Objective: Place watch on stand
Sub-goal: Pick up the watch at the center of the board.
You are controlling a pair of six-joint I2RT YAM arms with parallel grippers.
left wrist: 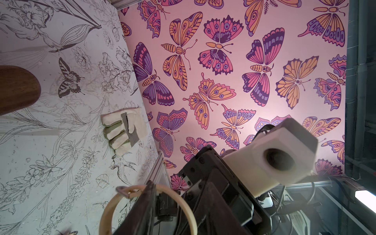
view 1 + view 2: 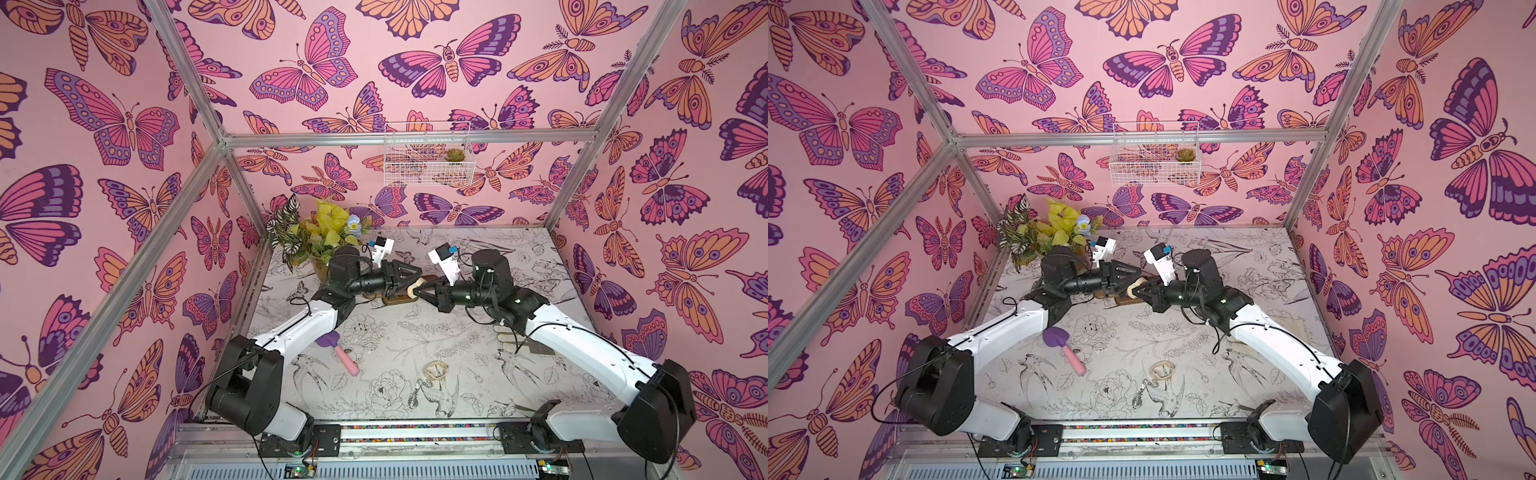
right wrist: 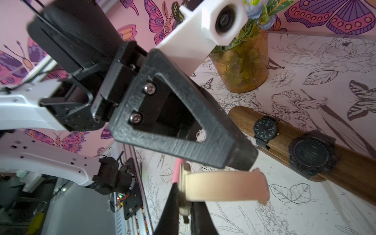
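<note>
A watch [image 3: 221, 186] with a beige strap and gold case hangs over the table's middle, seen in both top views [image 2: 413, 286] [image 2: 1133, 286]. My right gripper [image 3: 184, 195] [image 2: 420, 293] is shut on its case. My left gripper [image 1: 180, 183] [image 2: 417, 279] faces it tip to tip with its jaws apart. One side of the strap loop [image 1: 189, 205] runs between them. The stand [image 3: 284, 140], a brown wooden bar, lies just behind and below [image 2: 395, 297], its rounded end free [image 1: 16, 89]. Two black watches [image 3: 265, 129] [image 3: 311, 152] sit on it.
A vase of flowers [image 2: 320, 237] stands at the back left, close to my left arm. On the table lie a pale glove [image 1: 124, 130], a purple and pink trowel [image 2: 336, 349], another beige watch [image 2: 435, 370] and a small metal piece [image 2: 413, 400]. A wire basket [image 2: 428, 158] hangs on the back wall.
</note>
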